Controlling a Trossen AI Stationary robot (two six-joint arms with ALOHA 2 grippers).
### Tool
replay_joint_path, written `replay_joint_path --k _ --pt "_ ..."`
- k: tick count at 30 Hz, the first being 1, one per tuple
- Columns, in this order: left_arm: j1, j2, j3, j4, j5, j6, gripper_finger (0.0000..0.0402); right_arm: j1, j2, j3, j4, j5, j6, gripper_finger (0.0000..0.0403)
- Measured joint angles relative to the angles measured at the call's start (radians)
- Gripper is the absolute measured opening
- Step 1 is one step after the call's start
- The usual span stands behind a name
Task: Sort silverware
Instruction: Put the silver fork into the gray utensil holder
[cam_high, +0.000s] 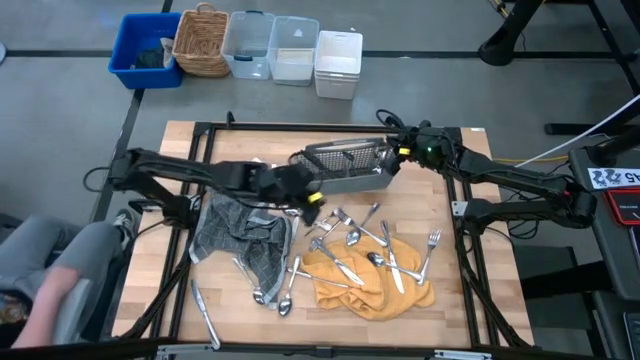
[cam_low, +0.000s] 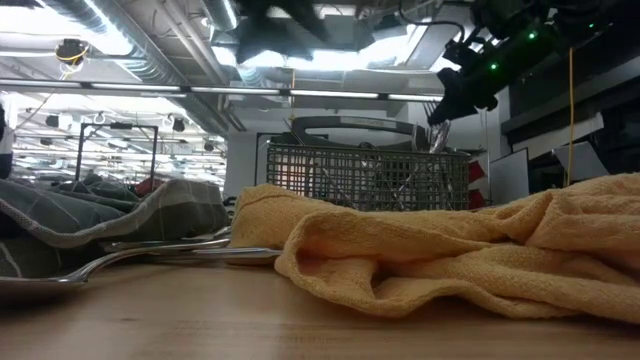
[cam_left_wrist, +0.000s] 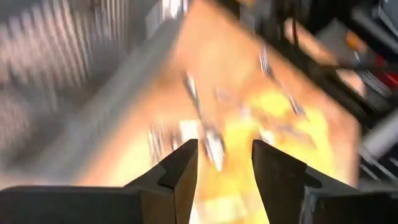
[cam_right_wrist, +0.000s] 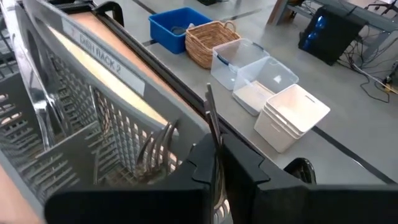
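Several forks, spoons and knives of the silverware lie on a yellow cloth and on a grey checked cloth. The grey mesh caddy stands at the table's far middle, with silverware upright in one of its compartments. My right gripper hovers over the caddy's right end, shut on one slim piece. My left gripper is open with nothing between its fingers. It hangs in front of the caddy, above the loose silverware. My right gripper pinches a slim piece of silverware between its two fingers. The thin metal shaft sticks out past the fingertips. The fingers slant down from the table's right side, over the caddy's right end. The piece's other end is hidden by the gripper.
A blue bin, a wicker basket, clear tubs and a white tub stand on the floor beyond the far edge. One knife lies near the front left. A person's leg shows at the near left.
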Motion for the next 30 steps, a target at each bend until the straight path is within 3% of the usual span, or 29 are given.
replay_joint_path --k 6,13,24,30 --pt "-0.109 -0.121 0.0 -0.351 0.269 -0.44 0.0141 0.0 0.0 0.0 -0.015 -0.008 0.0 0.0039" --pt "-0.312 -0.15 0.0 -0.608 0.345 -0.815 0.0141 0.0 0.0 0.0 -0.013 -0.008 0.0 0.0087" --pt "-0.617 -0.132 -0.077 -0.593 0.349 -1.506 0.0141 0.0 0.0 0.0 -0.014 -0.008 0.0 0.01" --pt "-0.731 -0.13 -0.137 -0.499 0.349 -1.661 0.0141 0.0 -0.017 0.018 -0.114 -0.008 0.057 0.0101"
